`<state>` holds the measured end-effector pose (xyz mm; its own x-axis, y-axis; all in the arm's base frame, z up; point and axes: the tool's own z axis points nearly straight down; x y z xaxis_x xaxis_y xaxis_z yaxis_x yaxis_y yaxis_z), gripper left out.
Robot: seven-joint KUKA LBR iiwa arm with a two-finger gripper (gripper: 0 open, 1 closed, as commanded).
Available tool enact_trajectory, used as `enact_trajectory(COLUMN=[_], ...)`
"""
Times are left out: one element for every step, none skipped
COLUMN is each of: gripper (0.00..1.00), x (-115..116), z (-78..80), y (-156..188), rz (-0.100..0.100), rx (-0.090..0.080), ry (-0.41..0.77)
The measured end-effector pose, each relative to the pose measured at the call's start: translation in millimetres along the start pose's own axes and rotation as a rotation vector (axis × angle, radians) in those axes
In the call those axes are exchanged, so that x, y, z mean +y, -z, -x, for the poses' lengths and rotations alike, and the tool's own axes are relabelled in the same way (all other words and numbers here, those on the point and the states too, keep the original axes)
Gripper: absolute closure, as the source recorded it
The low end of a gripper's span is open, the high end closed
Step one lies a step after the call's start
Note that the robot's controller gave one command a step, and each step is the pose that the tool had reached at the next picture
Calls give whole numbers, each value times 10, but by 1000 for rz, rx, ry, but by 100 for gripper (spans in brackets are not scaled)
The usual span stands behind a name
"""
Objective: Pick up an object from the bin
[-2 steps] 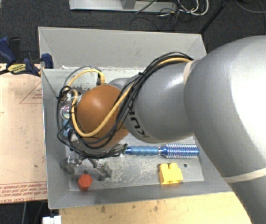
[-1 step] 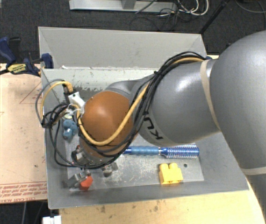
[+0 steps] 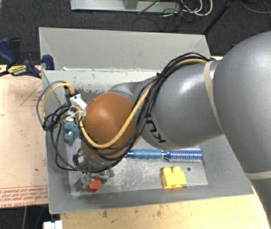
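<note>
The bin (image 3: 125, 46) is plain grey metal, its floor speckled with scuffs. In it lie a blue brush (image 3: 166, 154) with a paler striped head, a bright yellow block (image 3: 173, 177), a small red piece (image 3: 94, 185) and a pale blue object (image 3: 69, 130). The arm (image 3: 211, 109) is silver-grey and its wrist cover (image 3: 107, 120) orange-brown, crossed by yellow and black cables (image 3: 187, 58).

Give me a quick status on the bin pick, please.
End effector down in bin's lower-left corner. Small red thing at its tip. Blue brush, yellow block lie apart.
</note>
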<state>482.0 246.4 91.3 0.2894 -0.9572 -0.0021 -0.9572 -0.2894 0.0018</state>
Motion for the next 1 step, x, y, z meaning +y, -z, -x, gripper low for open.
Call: enact_trajectory(gripper=[100], x=[-50], z=[-14], y=[1585], rz=[-12], rx=[-2], ry=[7])
